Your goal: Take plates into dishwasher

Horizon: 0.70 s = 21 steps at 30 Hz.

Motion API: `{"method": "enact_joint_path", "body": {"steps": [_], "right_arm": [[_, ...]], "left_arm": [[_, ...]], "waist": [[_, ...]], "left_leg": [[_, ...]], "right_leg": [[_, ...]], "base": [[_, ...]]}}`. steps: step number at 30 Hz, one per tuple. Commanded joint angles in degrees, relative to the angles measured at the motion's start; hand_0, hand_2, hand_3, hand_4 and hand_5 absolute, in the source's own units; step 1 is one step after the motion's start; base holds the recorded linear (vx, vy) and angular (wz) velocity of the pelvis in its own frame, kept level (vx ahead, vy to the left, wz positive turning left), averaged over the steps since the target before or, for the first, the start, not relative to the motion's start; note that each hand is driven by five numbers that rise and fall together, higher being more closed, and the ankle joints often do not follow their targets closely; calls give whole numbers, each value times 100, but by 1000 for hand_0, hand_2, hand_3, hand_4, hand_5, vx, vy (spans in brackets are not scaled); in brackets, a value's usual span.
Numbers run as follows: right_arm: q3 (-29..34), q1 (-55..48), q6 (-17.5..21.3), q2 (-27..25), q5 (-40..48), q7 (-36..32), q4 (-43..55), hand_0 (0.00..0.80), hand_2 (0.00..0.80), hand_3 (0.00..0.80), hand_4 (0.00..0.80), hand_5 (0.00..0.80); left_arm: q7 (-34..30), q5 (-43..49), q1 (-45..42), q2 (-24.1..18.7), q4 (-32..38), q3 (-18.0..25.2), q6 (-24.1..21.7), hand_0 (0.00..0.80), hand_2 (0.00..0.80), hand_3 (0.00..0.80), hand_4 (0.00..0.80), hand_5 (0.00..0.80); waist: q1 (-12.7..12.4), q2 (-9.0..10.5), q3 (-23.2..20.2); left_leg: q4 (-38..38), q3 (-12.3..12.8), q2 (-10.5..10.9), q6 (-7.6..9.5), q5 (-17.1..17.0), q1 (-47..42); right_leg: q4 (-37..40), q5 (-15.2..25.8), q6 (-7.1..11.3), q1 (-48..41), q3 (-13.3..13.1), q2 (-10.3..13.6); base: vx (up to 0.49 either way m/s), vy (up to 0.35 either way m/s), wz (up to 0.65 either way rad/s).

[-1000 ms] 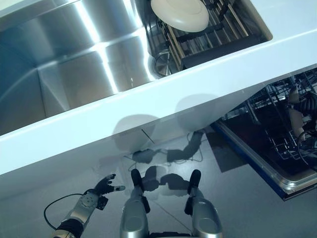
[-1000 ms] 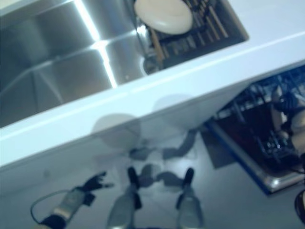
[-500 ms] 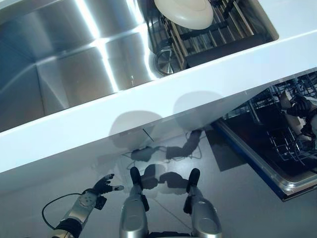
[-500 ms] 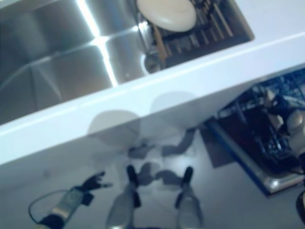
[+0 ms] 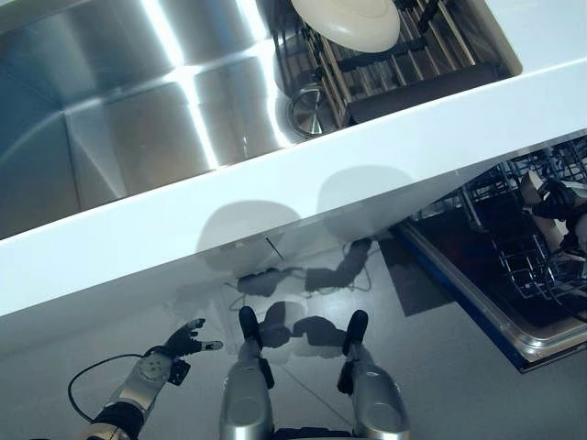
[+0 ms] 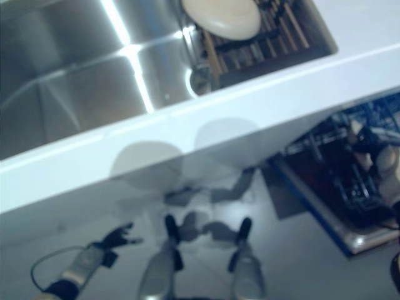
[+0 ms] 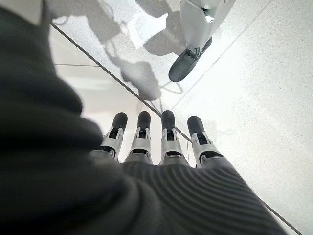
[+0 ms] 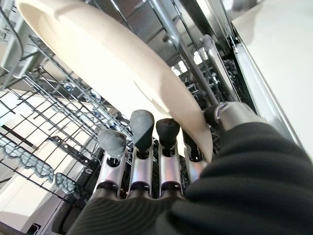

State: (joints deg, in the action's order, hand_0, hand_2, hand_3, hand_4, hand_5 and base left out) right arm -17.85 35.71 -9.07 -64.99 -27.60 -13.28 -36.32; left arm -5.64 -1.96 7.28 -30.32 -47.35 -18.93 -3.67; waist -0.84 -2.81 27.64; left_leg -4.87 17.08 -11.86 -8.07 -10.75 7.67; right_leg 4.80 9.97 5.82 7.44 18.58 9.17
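- Plate (image 8: 112, 63): we hold it in our right hand (image 8: 161, 161), thumb on one face and fingers (image 8: 142, 132) on the other, pinching it near its edge, just above the wire rack (image 8: 54, 117) of the open dishwasher (image 5: 514, 339)
- In the head views the right hand sits low over the rack at the dishwasher's far right side; the plate itself is hard to make out there
- A second plate (image 5: 347, 22) lies on the drying rack (image 5: 413, 55) in the right corner of the sink (image 5: 138, 119), waiting its turn
- Our left hand (image 5: 179, 344) hangs low by the floor, fingers straight and relaxed, holding nothing
- The step in hand, as we judge it, is seating the plate between the tines
- To do it well, we should turn the plate on edge so it lines up with a slot, then lower it straight down
- We should keep the pinch firm until the rim rests on the wires, since a tilted plate could slide or knock a tine
- Only then loosen the fingers and lift clear without dragging the plate
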Motion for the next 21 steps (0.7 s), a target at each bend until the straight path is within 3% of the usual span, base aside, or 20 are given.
{"method": "enact_joint_path", "body": {"steps": [1, 2, 5, 7, 8, 10, 11, 13, 15, 17, 18, 21], "right_arm": [[21, 173, -213, -705, -196, 190, 245, 800, 800, 800, 800, 800], [57, 147, -243, -698, -185, 205, 238, 706, 706, 706, 706, 706], [97, 120, -271, -692, -180, 232, 221, 640, 640, 640, 640, 640], [134, 105, -282, -700, -188, 261, 212, 442, 442, 442, 442, 442], [139, 110, -288, -703, -173, 282, 208, 398, 398, 398, 398, 398], [135, 138, -292, -711, -184, 292, 212, 213, 213, 213, 213, 213], [144, 140, -286, -710, -189, 310, 215, 179, 179, 179, 179, 179], [155, 148, -298, -712, -212, 289, 243, 198, 198, 198, 198, 198], [148, 136, -293, -703, -202, 337, 233, 166, 166, 166, 166, 166], [145, 124, -295, -695, -190, 373, 225, 104, 104, 104, 104, 104], [151, 116, -298, -696, -179, 371, 232, 0, 0, 0, 0, 0], [188, 97, -320, -694, -178, 380, 276, 0, 0, 0, 0, 0]], "left_arm": [[-87, -49, 52, -222, 66, -43, -82, 0, 0, 0, 0, 0], [-81, -49, 57, -213, 67, -48, -83, 0, 0, 0, 0, 0], [-70, -58, 73, -196, 89, -64, -52, 0, 0, 0, 0, 0], [-50, -64, 44, -181, 107, -60, -58, 0, 0, 0, 0, 0], [-50, -73, 42, -184, 112, -55, -55, 0, 0, 0, 0, 0], [-59, -94, 43, -192, 127, -44, -42, 0, 0, 0, 0, 0], [-66, -100, 34, -196, 127, -36, -58, 0, 0, 0, 0, 0], [-65, -110, 21, -195, 147, -30, -55, 0, 0, 0, 0, 0], [-71, -114, 20, -192, 131, -32, -63, 0, 0, 0, 0, 0], [-62, -116, 20, -183, 129, -31, -57, 0, 0, 0, 0, 0], [-57, -116, 21, -180, 130, -32, -51, 0, 0, 0, 0, 0], [-51, -124, 24, -172, 129, -34, -37, 0, 0, 0, 0, 0]], "waist": [[-86, 204, 64], [-76, 200, 68], [-69, 196, 65], [-75, 191, 63], [-79, 190, 63], [-81, 186, 60], [-80, 182, 57], [-80, 181, 48], [-81, 182, 37], [-83, 188, 28], [-82, 191, 28], [-82, 201, 30]], "left_leg": [[-13, 94, 6, -130, 156, 275], [-13, 96, 7, -132, 157, 274], [-13, 105, 11, -135, 154, 277], [-13, 121, 15, -139, 154, 278], [-13, 128, 13, -142, 151, 279], [-13, 137, 11, -146, 146, 280], [-13, 143, 12, -146, 145, 280], [-13, 149, 15, -145, 148, 282], [-13, 156, 15, -143, 149, 277], [-13, 155, 17, -141, 149, 274], [-13, 153, 17, -139, 150, 273], [-13, 151, 21, -136, 153, 271]], "right_leg": [[-1047, -1005, 73, 307, 348, -17], [-1046, -1006, 71, 309, 339, -14], [-1026, -995, 68, 307, 336, -14], [-1007, -985, 70, 300, 348, -13], [-995, -978, 73, 294, 355, -11], [-989, -975, 75, 288, 361, -11], [-981, -972, 76, 285, 363, -10], [-971, -967, 78, 285, 364, -8], [-962, -962, 79, 276, 369, -5], [-951, -953, 82, 266, 371, -6], [-949, -951, 82, 263, 371, -8], [-949, -952, 81, 260, 365, -18]], "base": [[0, 0, 0], [0, 0, 0], [0, 0, 0], [0, 0, 0], [0, 0, 0], [0, 0, 0], [0, 0, 0], [0, 0, 0], [0, 0, 0], [0, 0, 0], [0, 0, 0], [0, 0, 0]]}}
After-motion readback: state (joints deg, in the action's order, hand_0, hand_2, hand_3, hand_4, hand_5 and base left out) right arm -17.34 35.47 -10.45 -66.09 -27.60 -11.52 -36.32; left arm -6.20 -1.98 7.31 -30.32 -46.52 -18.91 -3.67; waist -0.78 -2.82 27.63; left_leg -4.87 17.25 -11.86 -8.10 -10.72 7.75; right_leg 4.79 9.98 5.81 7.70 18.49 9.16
